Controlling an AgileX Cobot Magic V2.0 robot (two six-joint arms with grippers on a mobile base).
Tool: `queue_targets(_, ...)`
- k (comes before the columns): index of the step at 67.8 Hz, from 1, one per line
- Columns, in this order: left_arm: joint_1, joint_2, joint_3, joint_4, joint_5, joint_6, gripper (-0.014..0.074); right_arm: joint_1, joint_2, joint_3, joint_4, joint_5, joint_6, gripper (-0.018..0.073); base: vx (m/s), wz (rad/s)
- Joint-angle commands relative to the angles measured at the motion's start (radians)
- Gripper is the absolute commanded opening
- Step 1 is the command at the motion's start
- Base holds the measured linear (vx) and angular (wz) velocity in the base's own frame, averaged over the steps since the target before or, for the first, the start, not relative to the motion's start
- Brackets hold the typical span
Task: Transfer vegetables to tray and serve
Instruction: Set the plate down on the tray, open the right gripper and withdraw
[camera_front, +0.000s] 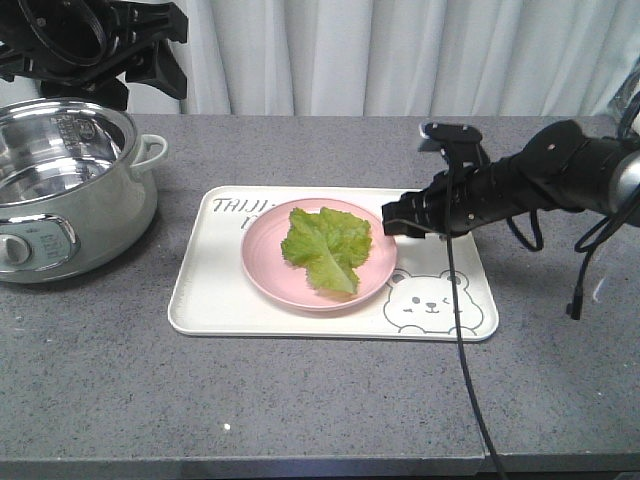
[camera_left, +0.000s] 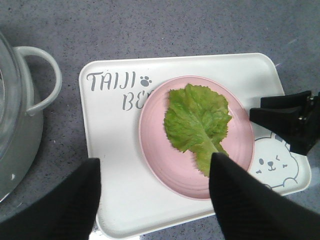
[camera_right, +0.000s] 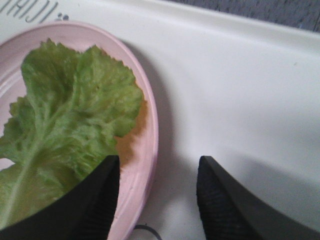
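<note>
Green crinkled lettuce leaf (camera_front: 325, 247) lies flat on the round pink plate (camera_front: 262, 262), mid cream bear-print plastic tray (camera_front: 215, 300). Right gripper (camera_front: 390, 222) has its jaws apart straddling the plate's right rim. Left gripper (camera_left: 155, 170) hangs above, spread wide and empty.

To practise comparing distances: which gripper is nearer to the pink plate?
Right. The right gripper sits low over the tray, open, straddling the pink plate at its rim. The left gripper is high up, above the pot side.
</note>
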Motion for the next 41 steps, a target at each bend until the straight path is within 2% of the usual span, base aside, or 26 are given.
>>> queue_targets(1,0.000,-0.042,-0.018,-0.016,-0.036,0.001,0.0444,-0.005,-0.112,-0.030,-0.005,-0.052,-0.005,0.0360,0.00,0.00)
queue_targets(33,0.000,-0.042,-0.018,-0.016,-0.036,0.001,0.0444,-0.005,-0.427,-0.030,-0.099,-0.061,-0.005,0.0357,0.00,0.00)
queue_targets(41,0.000,-0.042,-0.018,-0.016,-0.037,0.001,0.0444,-0.005,-0.470,-0.030,-0.148,-0.057,0.028,0.0357,0.00,0.00)
